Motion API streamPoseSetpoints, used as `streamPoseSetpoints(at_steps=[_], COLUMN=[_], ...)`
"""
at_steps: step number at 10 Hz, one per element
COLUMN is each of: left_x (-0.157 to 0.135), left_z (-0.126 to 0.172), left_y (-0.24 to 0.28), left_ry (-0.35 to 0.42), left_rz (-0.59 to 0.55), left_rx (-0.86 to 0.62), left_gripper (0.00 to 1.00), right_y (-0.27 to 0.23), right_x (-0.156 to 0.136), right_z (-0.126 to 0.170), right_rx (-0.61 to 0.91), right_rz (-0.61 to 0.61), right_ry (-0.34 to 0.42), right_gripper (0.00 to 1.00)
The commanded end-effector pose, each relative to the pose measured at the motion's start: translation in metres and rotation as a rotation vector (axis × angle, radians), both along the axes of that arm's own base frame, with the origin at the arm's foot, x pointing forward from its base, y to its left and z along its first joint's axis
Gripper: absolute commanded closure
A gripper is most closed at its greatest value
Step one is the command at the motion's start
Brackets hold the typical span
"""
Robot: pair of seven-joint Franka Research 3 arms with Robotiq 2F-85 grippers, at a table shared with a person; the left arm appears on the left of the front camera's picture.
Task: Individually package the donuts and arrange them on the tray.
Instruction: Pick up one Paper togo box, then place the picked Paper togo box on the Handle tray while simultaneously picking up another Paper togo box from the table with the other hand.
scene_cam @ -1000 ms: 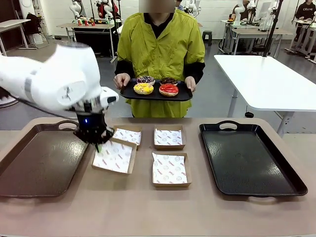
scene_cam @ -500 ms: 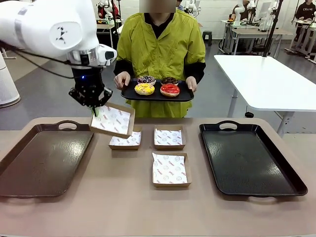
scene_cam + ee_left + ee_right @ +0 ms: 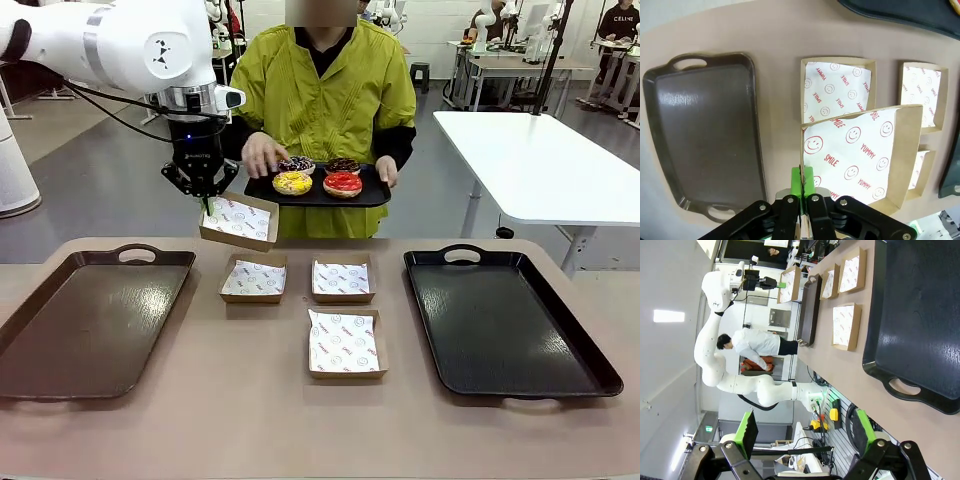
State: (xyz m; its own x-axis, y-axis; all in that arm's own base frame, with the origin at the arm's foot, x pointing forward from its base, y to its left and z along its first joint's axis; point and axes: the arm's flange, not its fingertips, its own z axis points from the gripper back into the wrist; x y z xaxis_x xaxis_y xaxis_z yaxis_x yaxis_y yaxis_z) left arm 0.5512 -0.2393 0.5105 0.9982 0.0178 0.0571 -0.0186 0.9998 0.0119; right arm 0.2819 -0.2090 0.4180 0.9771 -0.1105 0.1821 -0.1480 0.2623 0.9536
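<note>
Left jaws pinched shut on the wall of a paper-lined box [image 3: 238, 221], held in the air; right jaws wide, nothing in them.

Left arm: green pads [image 3: 802, 181] meet on the cardboard edge, and the box hangs tilted above the far side of the bench [image 3: 250, 430], near the person [image 3: 325, 90]. Three boxes lie flat on the bench: two in the far row [image 3: 253, 278] [image 3: 342, 278], one nearer me [image 3: 345, 342]. Four donuts sit on a small black tray [image 3: 315, 198] that the person holds: yellow donut [image 3: 292, 183] and red donut [image 3: 342, 183] toward me, dark sprinkled donut [image 3: 296, 163] and brown donut [image 3: 342, 164] behind. One hand [image 3: 262, 155] is at the dark sprinkled donut; the other hand [image 3: 386, 172] grips the tray's edge. Brown tray [image 3: 90, 320] at my left, large black tray [image 3: 505, 320] at my right.
</note>
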Motion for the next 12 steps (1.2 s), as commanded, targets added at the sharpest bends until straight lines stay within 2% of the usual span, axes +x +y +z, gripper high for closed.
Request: streamPoseSetpoints(at_steps=[1,12], left_x=[-0.0065,-0.0065], left_z=[0.0005,0.0005], left_y=[0.002,0.002], left_ry=[-0.001,-0.001], left_rz=[0.017,0.017], left_rx=[0.004,0.004], left_gripper=[1.0,1.0], right_y=[-0.001,-0.001], right_x=[0.0002,0.0002], right_z=[-0.0001,-0.0001], right_rx=[0.013,0.013], right_rz=[0.0,0.0], right_ry=[-0.01,-0.01], right_gripper=[0.0,0.0])
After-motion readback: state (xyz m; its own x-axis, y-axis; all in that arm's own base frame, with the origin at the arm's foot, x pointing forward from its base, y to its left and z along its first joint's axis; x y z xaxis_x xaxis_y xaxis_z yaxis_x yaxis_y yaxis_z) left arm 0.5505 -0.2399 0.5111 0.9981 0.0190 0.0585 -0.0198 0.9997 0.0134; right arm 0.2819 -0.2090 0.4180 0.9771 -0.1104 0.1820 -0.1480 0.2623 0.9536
